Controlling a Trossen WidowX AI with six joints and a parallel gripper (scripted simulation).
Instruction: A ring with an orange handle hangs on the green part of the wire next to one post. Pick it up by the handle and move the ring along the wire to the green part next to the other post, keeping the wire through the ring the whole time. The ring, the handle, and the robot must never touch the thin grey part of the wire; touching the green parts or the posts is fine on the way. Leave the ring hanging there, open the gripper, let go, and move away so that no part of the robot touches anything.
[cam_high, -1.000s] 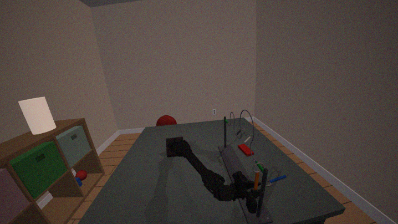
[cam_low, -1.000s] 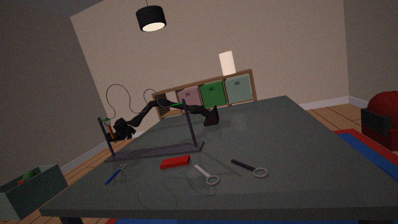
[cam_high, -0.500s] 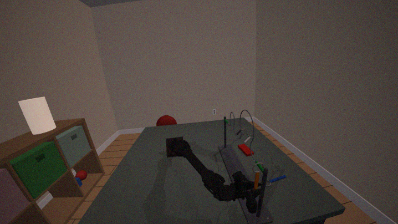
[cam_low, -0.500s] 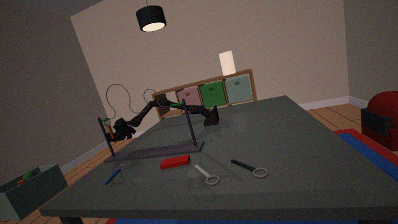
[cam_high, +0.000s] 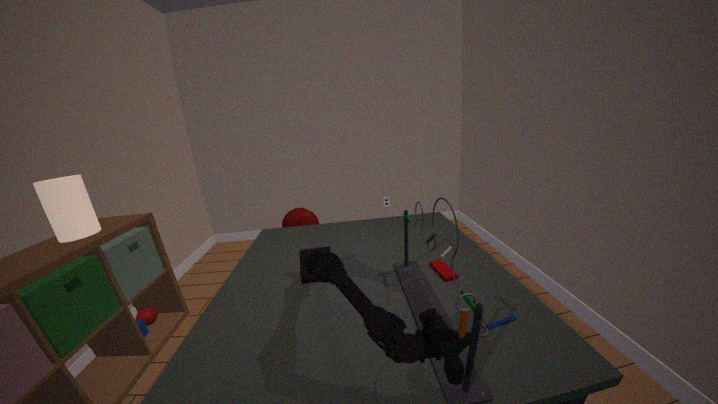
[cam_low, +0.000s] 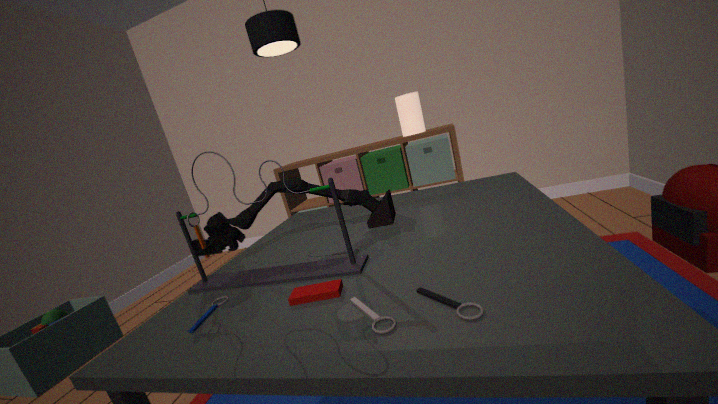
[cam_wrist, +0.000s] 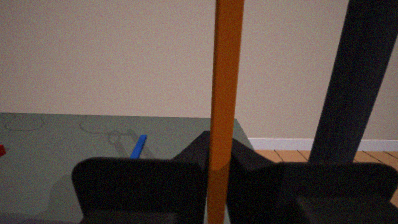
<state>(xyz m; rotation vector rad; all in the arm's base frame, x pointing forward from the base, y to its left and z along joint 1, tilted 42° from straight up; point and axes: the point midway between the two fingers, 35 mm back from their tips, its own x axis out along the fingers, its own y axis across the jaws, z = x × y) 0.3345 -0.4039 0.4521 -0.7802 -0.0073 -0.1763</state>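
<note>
The dark arm (cam_high: 369, 306) reached out low from its base (cam_high: 314, 263), dropped toward the elbow and bent forward to the wrist. The gripper (cam_wrist: 219, 172) was closed, its two black fingers pressed against both sides of the upright orange handle (cam_wrist: 225, 95) near its lower end. The wrist sat level, so the fingers pointed roughly horizontally.

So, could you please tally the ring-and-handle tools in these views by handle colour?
Orange handle, on the wire, gripped by the end effector: 1
Blue handle, lying on the table: 1
White handle, lying on the table: 1
Black handle, lying on the table: 1
Total: 4
</note>
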